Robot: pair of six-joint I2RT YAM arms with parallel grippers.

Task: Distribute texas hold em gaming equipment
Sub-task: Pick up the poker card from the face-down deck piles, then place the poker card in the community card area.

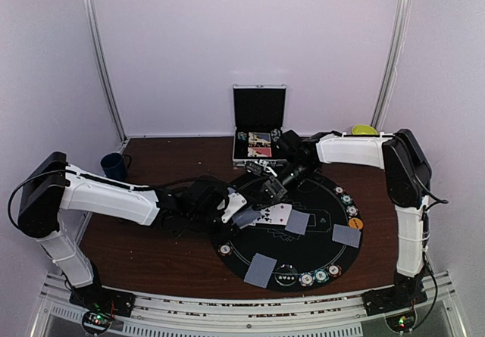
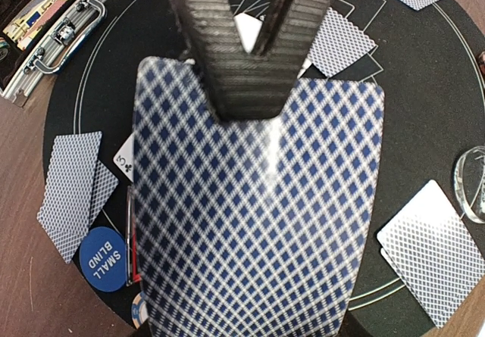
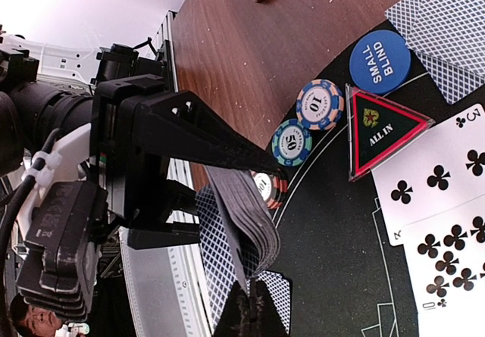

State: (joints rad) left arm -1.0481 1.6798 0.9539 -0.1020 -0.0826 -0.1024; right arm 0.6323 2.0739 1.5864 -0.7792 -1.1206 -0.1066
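My left gripper (image 1: 241, 208) is shut on a thick deck of blue-diamond-backed playing cards (image 2: 258, 223) over the black round mat (image 1: 318, 250); its own fingertips are hidden by the deck. My right gripper (image 3: 261, 310) reaches in from the far side and is shut on the edge of the top card (image 3: 246, 257), which is peeled off the fanned deck (image 3: 261, 212). In the left wrist view the right gripper (image 2: 246, 106) forms a dark V over the deck's far edge. Face-down cards (image 1: 260, 270) and face-up club cards (image 3: 439, 178) lie on the mat.
Striped chips (image 3: 292, 142) sit by the mat's left rim beside a blue "small blind" button (image 3: 380, 60) and a triangular "all in" marker (image 3: 383, 125). More chips (image 1: 318, 276) line the near rim. The open silver case (image 1: 259, 125) stands behind; a dark blue mug (image 1: 114, 166) is at far left.
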